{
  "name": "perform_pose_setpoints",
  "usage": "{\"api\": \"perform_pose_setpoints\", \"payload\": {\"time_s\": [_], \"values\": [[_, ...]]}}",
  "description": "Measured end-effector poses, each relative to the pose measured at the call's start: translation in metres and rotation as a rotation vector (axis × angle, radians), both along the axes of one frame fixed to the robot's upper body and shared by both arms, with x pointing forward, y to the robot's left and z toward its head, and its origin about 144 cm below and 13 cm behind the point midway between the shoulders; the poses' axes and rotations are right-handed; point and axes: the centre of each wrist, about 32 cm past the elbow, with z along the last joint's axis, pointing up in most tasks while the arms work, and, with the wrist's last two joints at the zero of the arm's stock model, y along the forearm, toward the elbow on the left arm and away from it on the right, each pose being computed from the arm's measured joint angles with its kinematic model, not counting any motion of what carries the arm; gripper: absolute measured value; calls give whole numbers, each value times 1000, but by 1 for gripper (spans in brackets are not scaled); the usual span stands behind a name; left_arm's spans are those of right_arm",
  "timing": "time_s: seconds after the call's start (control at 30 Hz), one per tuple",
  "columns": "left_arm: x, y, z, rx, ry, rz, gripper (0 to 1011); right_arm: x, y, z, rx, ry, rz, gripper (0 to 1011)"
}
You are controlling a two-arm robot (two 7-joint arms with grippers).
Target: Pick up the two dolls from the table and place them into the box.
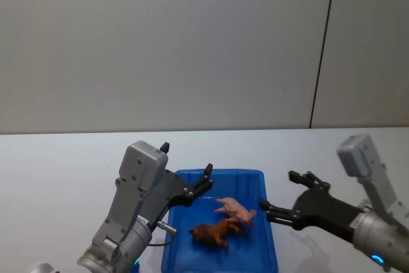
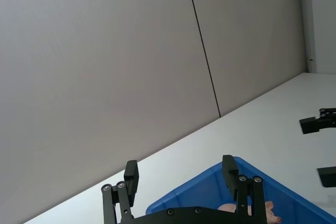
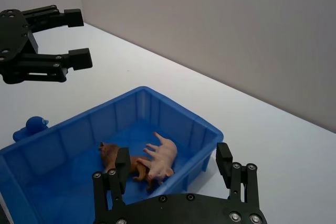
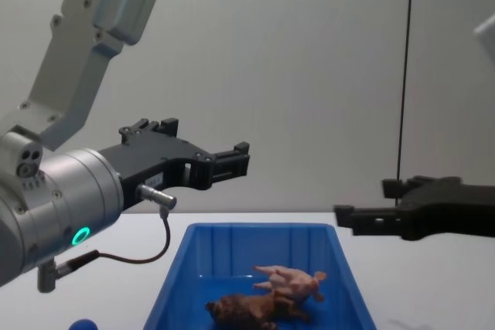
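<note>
Inside the box [image 1: 220,172], at six o'clock in the head view, the lion [image 1: 209,233] and the pig [image 1: 235,209] lie close together, so nothing looks left to place. The left gripper [image 4: 241,158] and right gripper [image 1: 278,192] flank it at nine and three o'clock, both spread and empty.

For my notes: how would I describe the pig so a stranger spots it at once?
A blue box sits on the white table. Two toy animals lie inside it. The pig is the smooth pale-pink one, unlike the shaggy brown lion beside it.
</note>
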Motion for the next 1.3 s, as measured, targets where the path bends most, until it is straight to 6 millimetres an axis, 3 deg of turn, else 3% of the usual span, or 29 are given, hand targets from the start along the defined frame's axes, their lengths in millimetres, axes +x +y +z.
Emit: {"api": "perform_pose_setpoints", "payload": {"time_s": [0.53, 1.3], "values": [[-9, 8, 0, 20, 9, 37, 1003, -18, -26, -4, 11, -51, -13, 1001], [-71, 58, -18, 65, 150, 208, 1003, -24, -33, -4, 13, -67, -16, 1001]]}}
